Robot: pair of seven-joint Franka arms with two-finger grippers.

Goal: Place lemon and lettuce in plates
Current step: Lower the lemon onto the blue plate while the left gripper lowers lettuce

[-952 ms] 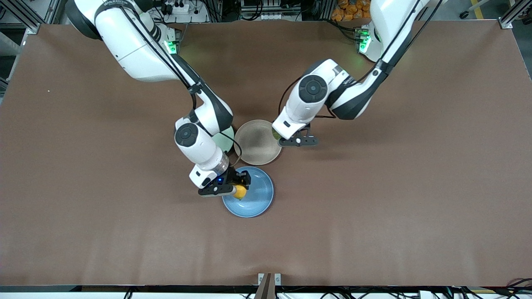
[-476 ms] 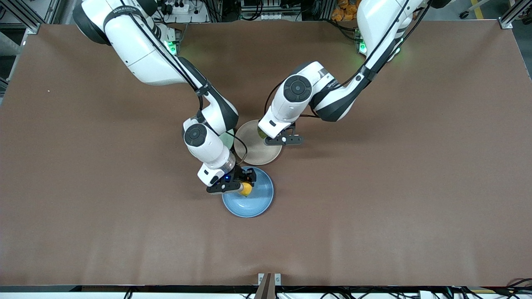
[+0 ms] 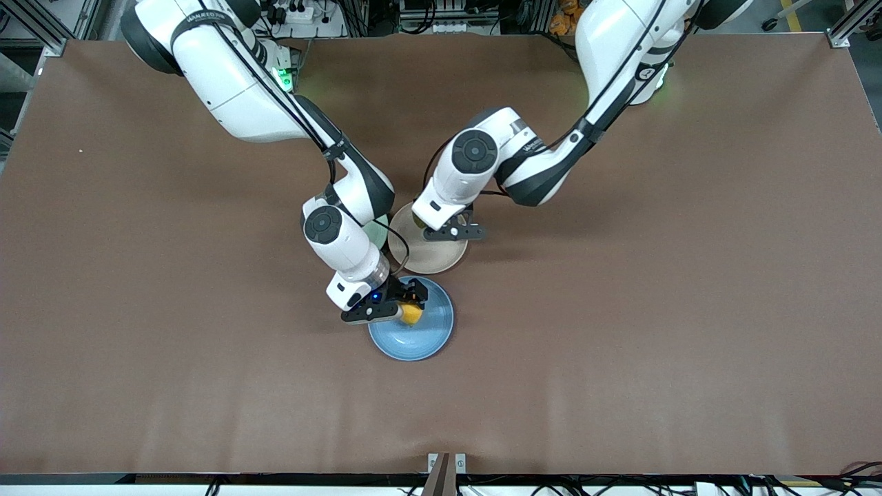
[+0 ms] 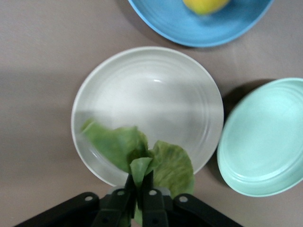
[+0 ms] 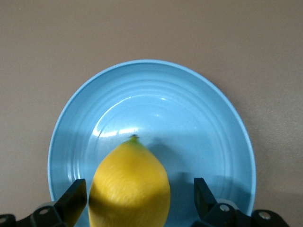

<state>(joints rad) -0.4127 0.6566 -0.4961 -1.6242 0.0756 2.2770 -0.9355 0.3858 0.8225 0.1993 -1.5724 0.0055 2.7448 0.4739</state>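
- Presently, the lemon [image 5: 129, 185] is seen over the blue plate [image 5: 222, 142], between the parted fingers [image 5: 71, 201] of the right gripper [image 3: 406, 308]; a gap is visible between the lemon and one finger, and whether the lemon is touched by the other finger or rests on the plate cannot be told.
- The blue plate [image 3: 431, 331] is set on the brown desk [image 3: 620, 310], nearer to the front camera than the beige-pink plate [image 3: 431, 256].
- The lettuce [image 4: 137, 156] is pinched at its narrow stem end between the closed fingers [image 4: 152, 204] of the left gripper [image 3: 441, 227].
- The leaf is held over the rim and inner part of the beige-pink plate [image 4: 156, 94], its wrinkled blade spread toward the plate's middle.
- A pale mint-green plate [image 4: 265, 142] is placed just beside the beige-pink plate, toward the right arm's end of the desk; in the front view it [image 3: 377, 233] is mostly hidden by the right arm.
- Both arms are reached in toward the plates at the middle of the desk.
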